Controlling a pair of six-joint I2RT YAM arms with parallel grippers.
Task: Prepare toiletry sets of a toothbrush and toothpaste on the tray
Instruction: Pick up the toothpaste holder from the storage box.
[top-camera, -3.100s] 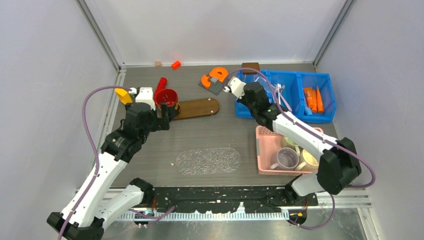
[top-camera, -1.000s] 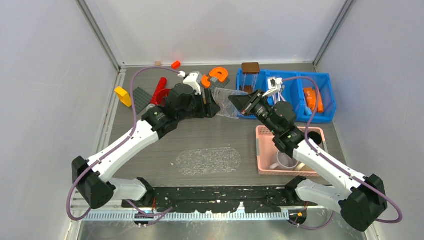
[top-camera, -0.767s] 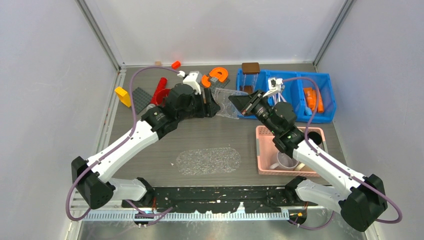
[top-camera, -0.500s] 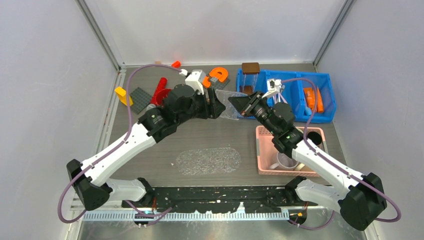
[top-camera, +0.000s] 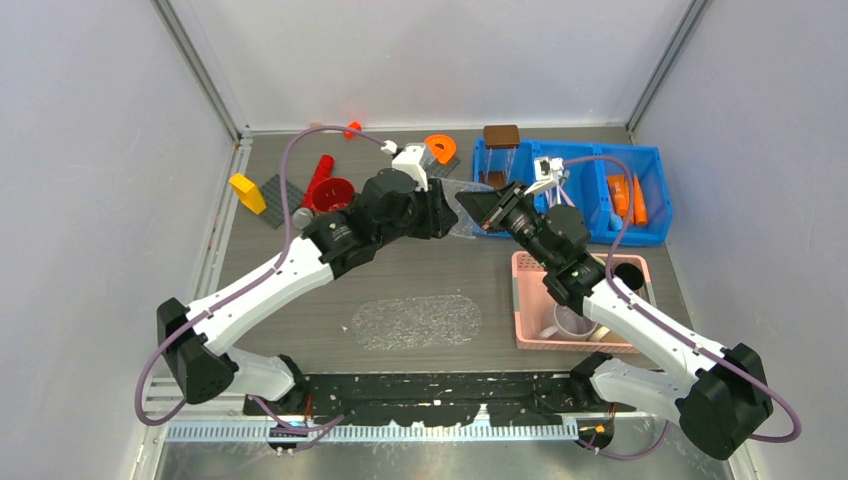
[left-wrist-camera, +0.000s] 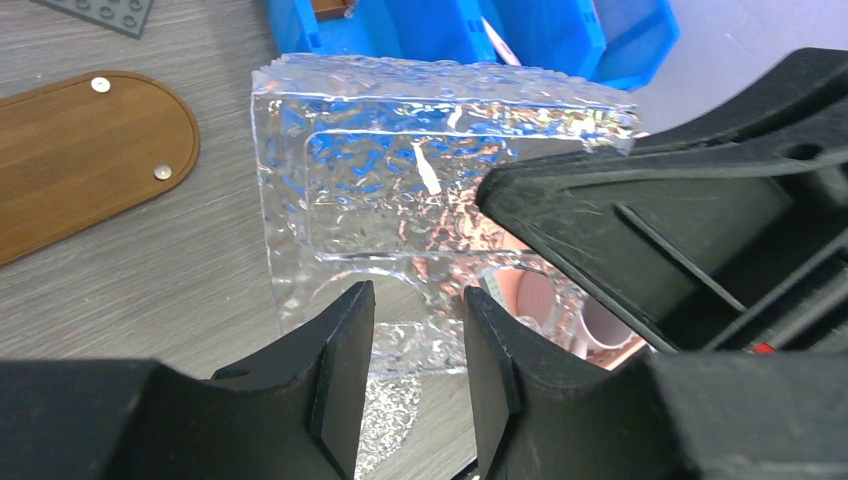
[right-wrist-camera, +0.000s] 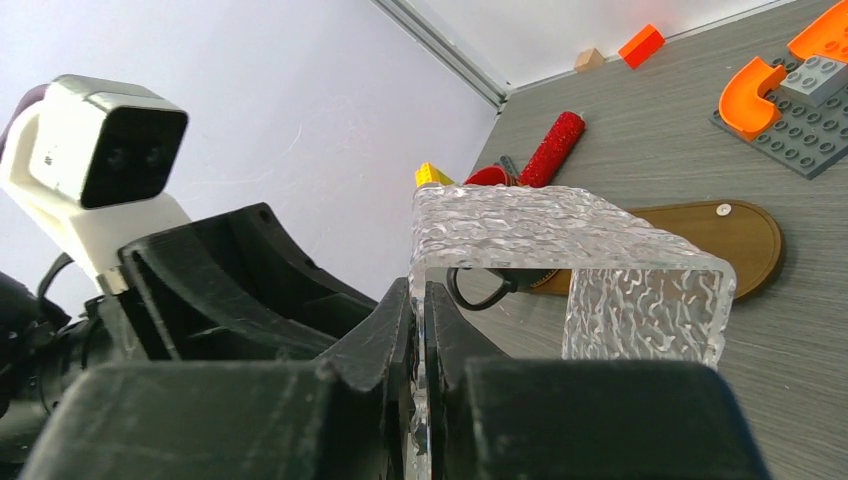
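Observation:
A clear textured tray (top-camera: 463, 205) hangs above the table's middle back, with my right gripper (top-camera: 482, 208) shut on one of its thin walls (right-wrist-camera: 420, 300). My left gripper (top-camera: 445, 215) faces it from the left. In the left wrist view its jaws (left-wrist-camera: 418, 300) stand apart on either side of the tray's (left-wrist-camera: 400, 170) lower edge, without visible contact. Orange toothpaste tubes (top-camera: 625, 197) lie in the right compartment of the blue bin. White toothbrush sticks (top-camera: 562, 190) lie in the bin's middle compartment, partly hidden behind my right arm.
The blue bin (top-camera: 655, 170) stands at the back right. A pink basket (top-camera: 528, 300) with mugs sits in front of it. A wooden oval board (left-wrist-camera: 80, 150), a red cup (top-camera: 333, 193), a yellow block (top-camera: 246, 190) and an orange C-shaped block (top-camera: 440, 147) lie at the back left.
My left arm has swung right, up to the held tray, and its jaws have narrowed around the tray's edge. The right arm and the tray have moved up and sideways.

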